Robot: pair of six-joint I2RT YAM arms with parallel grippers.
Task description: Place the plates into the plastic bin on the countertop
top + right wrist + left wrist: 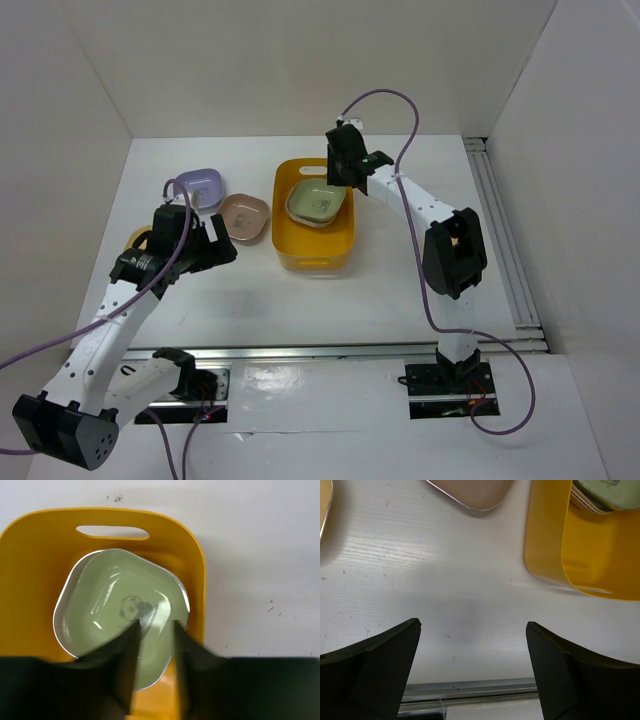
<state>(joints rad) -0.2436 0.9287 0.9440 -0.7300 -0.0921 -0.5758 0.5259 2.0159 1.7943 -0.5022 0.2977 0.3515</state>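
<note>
Hand spread above countertop; plastic bin upper right.

Yellow-orange plate — mostly behind the left arm — print unseen.

We see a green plate on top of others in the yellow bin. A purple plate and a pink plate lie flat beside it on the white counter.

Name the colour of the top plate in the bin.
The top plate is pale green with a small dark centre print; clearest in the right wrist view.
</note>
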